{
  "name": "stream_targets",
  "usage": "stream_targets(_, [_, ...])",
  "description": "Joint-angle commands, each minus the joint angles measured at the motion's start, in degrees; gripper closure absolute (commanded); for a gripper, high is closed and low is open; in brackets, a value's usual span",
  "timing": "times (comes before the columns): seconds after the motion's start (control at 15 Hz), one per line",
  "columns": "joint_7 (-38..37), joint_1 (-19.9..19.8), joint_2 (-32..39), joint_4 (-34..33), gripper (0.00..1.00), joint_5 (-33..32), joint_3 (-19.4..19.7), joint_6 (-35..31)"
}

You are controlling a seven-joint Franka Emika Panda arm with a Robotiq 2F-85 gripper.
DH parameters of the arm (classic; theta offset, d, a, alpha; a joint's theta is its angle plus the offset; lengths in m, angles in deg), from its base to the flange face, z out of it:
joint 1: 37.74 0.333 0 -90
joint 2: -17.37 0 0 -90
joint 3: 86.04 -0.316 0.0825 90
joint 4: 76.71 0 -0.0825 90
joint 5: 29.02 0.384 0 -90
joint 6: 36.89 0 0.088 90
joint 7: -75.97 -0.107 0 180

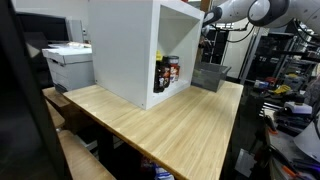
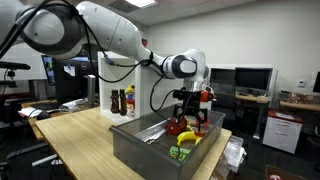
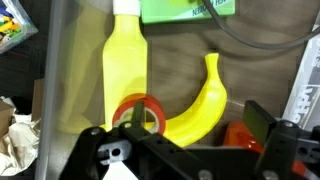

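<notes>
My gripper [image 2: 190,108] hangs open just above a grey bin [image 2: 135,146] at the table's end. In the wrist view the gripper [image 3: 175,130] has nothing between its fingers, and one dark finger [image 3: 262,122] shows at the right. Below it in the bin lie a yellow bottle [image 3: 125,60], a banana [image 3: 203,98], a red tape roll [image 3: 140,110], a green box [image 3: 185,10] and an orange-red object [image 3: 238,135] by the right finger. The banana [image 2: 189,138] also shows in an exterior view. Nothing is held.
A large white open cabinet [image 1: 135,45] stands on the wooden table [image 1: 170,125], with bottles [image 1: 167,72] inside it. The grey bin [image 1: 210,77] sits beyond it. A white box [image 1: 68,65] stands behind the table. Desks and monitors [image 2: 252,78] fill the room.
</notes>
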Motion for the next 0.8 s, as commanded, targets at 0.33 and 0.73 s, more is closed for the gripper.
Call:
stream_targets(0.33, [1.1, -0.7, 1.9, -3.2, 0.00, 0.0, -0.2, -0.9])
stream_targets(0.73, [1.0, -0.2, 2.4, -5.1, 0.00, -0.3, -0.1, -0.6])
